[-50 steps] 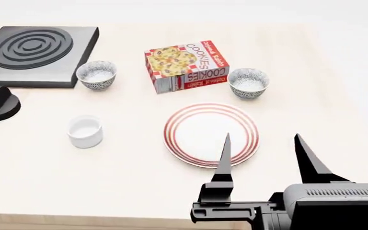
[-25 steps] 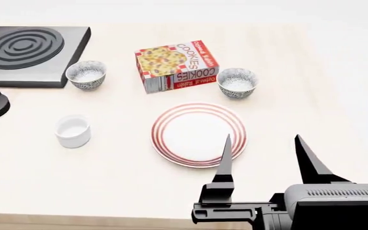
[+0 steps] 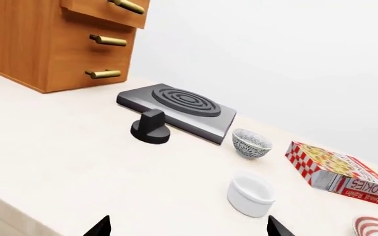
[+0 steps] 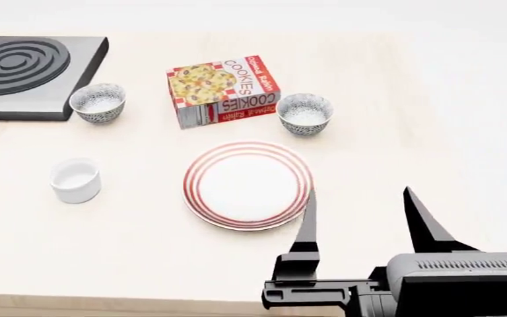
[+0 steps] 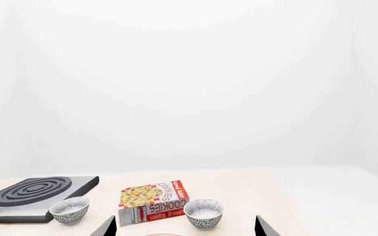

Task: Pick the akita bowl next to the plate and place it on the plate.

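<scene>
On my head view the right gripper (image 4: 361, 210) fills the lower right of the frame, its two dark fingers (image 4: 306, 224) spread wide and released, nothing between them. The left finger's tip overlaps the lower right rim of the plate (image 4: 247, 185) in the picture, but I cannot tell its height above the bench (image 4: 130, 238).

The plate sits at the centre of the frame, lying flat. The akita bowl (image 4: 305, 113) I am after stands upright just above and right of the plate, near it but not touching, white inside showing. Immediately left of it lies the cookie box (image 4: 222, 90), close beside the bowl. A second speckled bowl (image 4: 98, 102) stands further left, next to the black stove plate (image 4: 24, 72) in the upper left corner. A plain white cup (image 4: 76, 179) sits at mid left, well apart from the plate.

In the left wrist view, only the two finger tips of the left gripper (image 3: 189, 230) show at the bottom edge, far apart and holding nothing. A black knob (image 3: 151, 128) stands by the stove plate, and a wooden drawer unit (image 3: 57, 39) occupies the upper left.
</scene>
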